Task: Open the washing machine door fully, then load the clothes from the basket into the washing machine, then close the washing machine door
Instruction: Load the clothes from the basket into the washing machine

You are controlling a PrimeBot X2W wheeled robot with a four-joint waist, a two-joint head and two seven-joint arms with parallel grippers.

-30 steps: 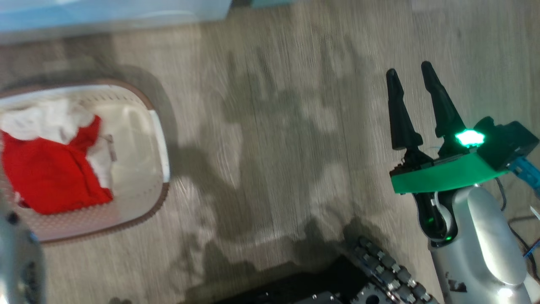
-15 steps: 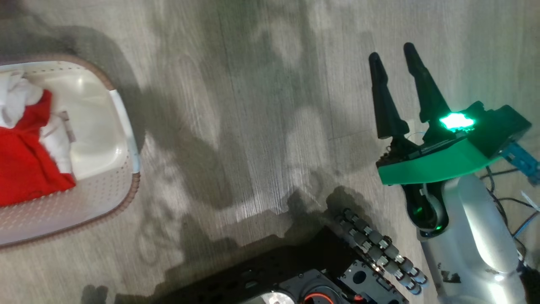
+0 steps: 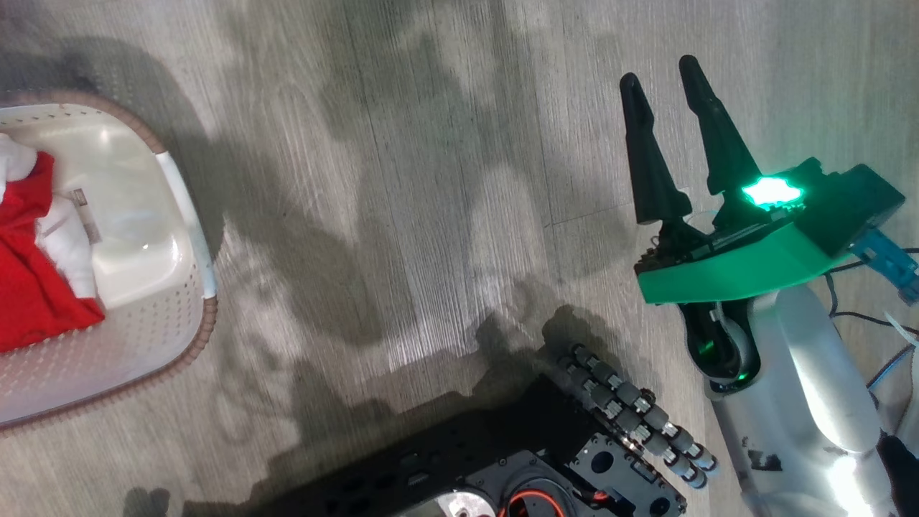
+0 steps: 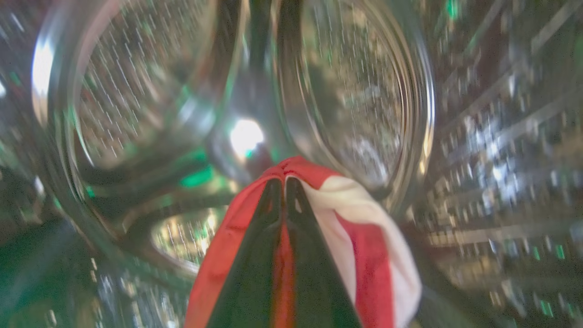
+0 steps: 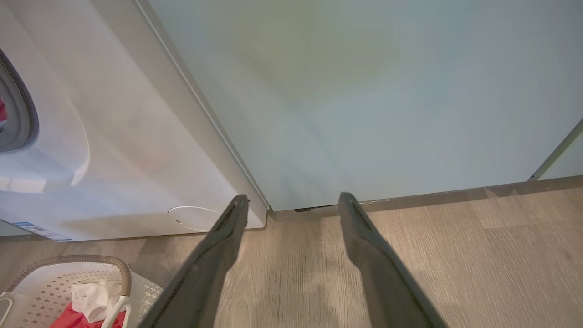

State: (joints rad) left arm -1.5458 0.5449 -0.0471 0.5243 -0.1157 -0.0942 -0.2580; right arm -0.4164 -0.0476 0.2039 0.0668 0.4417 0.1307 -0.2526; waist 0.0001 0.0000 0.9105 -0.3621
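The left claw [image 4: 283, 182] is pinched tight on a red and white cloth [image 4: 364, 237], inside the shiny drum [image 4: 136, 91] of the machine [image 5: 127, 136]. The right claw [image 3: 659, 72] is wide with nothing in it, up over the floor [image 3: 431, 179], well apart from the basket [image 3: 143, 323]. More red clothes [image 3: 29, 287] lie in the basket, which sits on the floor near the machine

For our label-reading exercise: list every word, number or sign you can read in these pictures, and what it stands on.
No text can be read.
On the basket base, a sticker: too small to read.
On the washing machine, a blue sticker: too small to read.
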